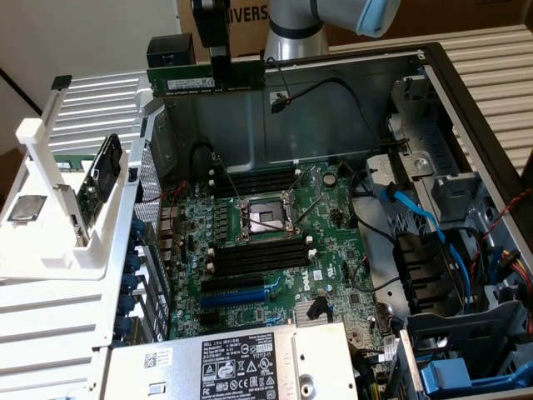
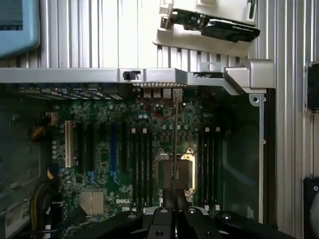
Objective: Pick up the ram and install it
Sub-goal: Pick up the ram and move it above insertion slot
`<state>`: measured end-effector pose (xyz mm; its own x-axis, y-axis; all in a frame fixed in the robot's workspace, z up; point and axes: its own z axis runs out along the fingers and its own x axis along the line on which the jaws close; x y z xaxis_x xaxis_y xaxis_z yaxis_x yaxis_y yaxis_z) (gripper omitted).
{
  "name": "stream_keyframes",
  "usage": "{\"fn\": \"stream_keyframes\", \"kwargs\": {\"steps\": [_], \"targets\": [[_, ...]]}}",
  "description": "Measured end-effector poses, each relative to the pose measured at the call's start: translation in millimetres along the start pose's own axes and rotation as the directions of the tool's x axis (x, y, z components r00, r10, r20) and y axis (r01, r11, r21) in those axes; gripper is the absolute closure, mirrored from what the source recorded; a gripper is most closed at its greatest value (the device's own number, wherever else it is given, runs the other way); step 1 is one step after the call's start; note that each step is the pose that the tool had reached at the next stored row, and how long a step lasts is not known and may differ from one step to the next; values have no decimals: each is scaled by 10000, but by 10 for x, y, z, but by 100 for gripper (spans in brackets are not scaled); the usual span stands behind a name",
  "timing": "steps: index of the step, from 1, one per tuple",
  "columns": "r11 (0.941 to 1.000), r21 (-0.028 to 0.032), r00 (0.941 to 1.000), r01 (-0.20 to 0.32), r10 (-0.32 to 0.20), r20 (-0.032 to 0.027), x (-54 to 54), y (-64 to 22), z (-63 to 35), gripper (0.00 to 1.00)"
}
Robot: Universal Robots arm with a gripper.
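The ram (image 1: 187,81), a long dark-green stick with a white label strip, hangs level above the open computer case's far wall. My gripper (image 1: 219,65) is shut on its top edge near the middle. In the wrist view the ram (image 2: 175,134) appears edge-on as a thin line running out from my gripper (image 2: 174,200), over the processor socket (image 2: 174,172). Empty black memory slots (image 1: 256,180) lie beyond the socket (image 1: 263,218), and more slots (image 1: 260,254) lie on its near side. The stick is well above the motherboard (image 1: 329,242) and touches nothing.
A white rack (image 1: 50,192) on the exterior view's left holds a dark card (image 1: 102,171) and a silver chip (image 1: 25,210). The power supply (image 1: 250,367) sits at the case's near end. Blue cables (image 1: 416,215) and drive bays (image 1: 466,333) crowd the exterior view's right.
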<state>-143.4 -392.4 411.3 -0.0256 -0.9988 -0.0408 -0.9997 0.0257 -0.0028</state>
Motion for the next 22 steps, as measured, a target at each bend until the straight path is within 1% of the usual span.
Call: {"fn": "stream_keyframes", "kwargs": {"steps": [4,5,9,10,12,14,15,16,18,20,22], "targets": [[10000,4,10000,21,-21,0,86,-49,61,87],[10000,3,10000,46,-46,-1,111,-74,95,87],[9999,2,9999,118,-118,-1,125,-138,168,87],[9999,0,9999,166,-166,-9,126,-173,204,87],[9997,-3,9997,237,-237,-49,127,-213,241,87],[9995,-7,9994,321,-321,-115,127,-256,276,87],[9990,-6,9987,446,-446,-240,119,-344,334,87],[9990,19,9987,447,-447,-262,98,-356,354,87],[9989,86,9986,452,-449,-285,73,-356,366,87],[9988,175,9986,448,-443,-298,58,-356,378,87],[9989,249,9987,408,-401,-303,55,-356,391,87]]}}
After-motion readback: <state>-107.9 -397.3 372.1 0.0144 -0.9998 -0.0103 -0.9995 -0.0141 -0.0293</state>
